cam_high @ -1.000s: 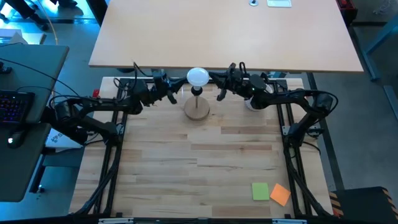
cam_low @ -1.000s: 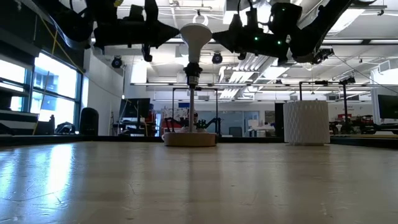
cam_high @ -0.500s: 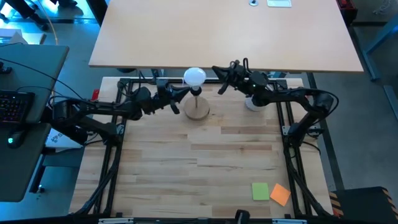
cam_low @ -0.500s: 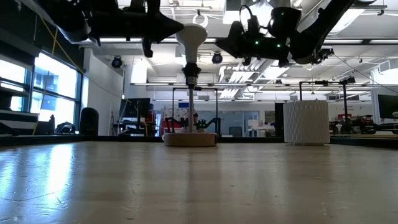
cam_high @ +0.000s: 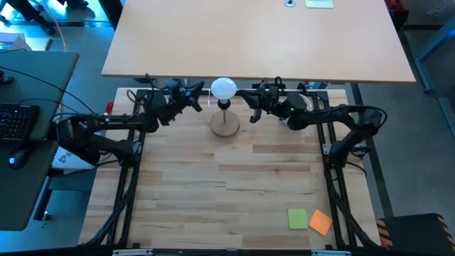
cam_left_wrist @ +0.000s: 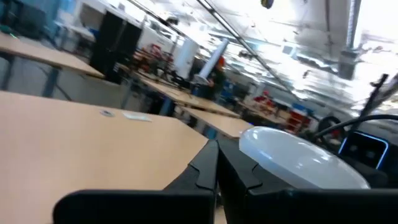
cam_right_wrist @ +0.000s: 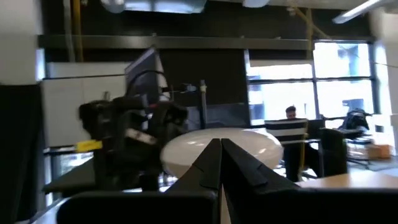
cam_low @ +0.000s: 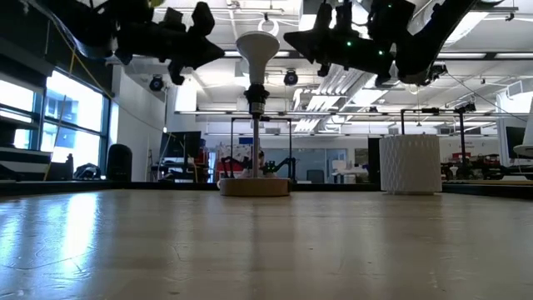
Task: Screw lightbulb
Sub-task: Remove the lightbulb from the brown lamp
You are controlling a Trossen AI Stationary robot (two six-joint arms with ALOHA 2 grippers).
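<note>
On the wooden worktop (cam_high: pixel 234 178), near its far edge, a round wooden stand (cam_high: pixel 225 126) holds the lightbulb (cam_high: pixel 224 88) upright in its socket. The left gripper (cam_high: pixel 195 96) and right gripper (cam_high: pixel 249 103) hover on either side of the globe, not touching it. Both pairs of fingers are closed on nothing.

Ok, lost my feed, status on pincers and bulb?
Both pincers shut, empty: left pincer, right pincer flanking the lightbulb. Bulb upright in the stand. Nothing in the way.
</note>
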